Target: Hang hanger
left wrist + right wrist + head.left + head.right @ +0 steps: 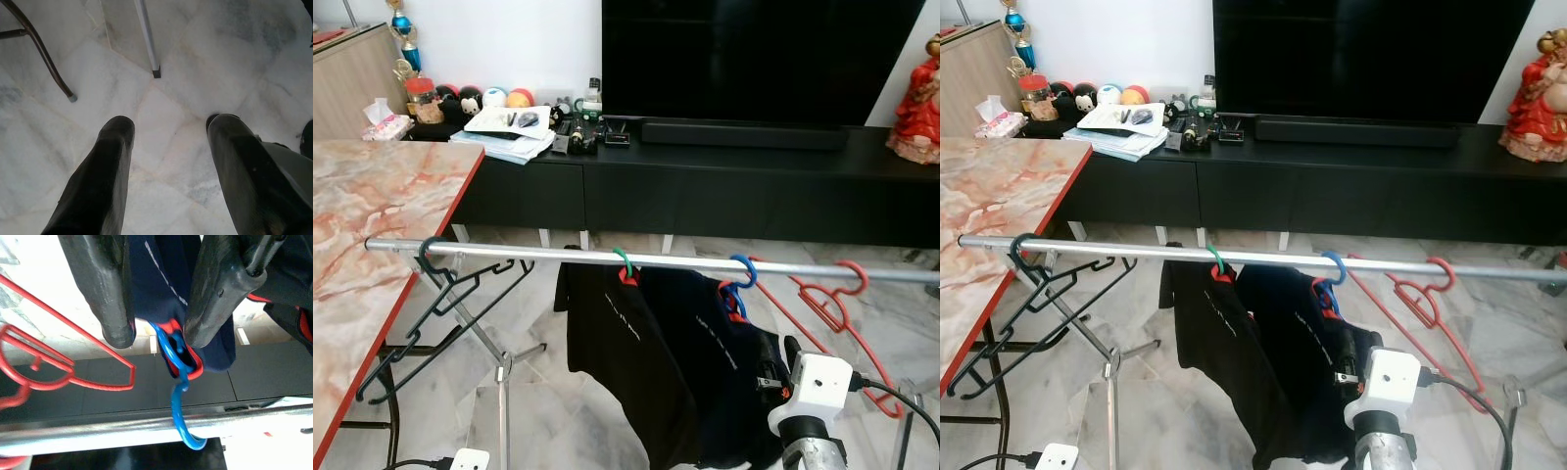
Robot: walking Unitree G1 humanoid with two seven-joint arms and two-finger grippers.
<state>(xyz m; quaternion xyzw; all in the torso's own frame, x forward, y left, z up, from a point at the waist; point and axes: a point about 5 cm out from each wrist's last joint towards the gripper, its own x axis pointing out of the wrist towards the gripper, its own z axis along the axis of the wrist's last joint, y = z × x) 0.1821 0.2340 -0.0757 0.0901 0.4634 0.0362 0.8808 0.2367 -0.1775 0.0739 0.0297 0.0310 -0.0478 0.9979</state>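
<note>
Counter: marble top with a red edge, far left from where I'm sitting.
Left hand: hanging low over the marble floor, fingers apart, nothing between them.
Rail: silver, running straight across in front of me.
Black hanger: hooked at the rail's left end.
Green hanger: carries a black shirt.
Blue hanger: hook's over the rail, dark shirt on it.
Right hand: fingers spread, still short of that shirt's collar, below and to the right of it.
Red hanger: empty, rightmost.
</note>
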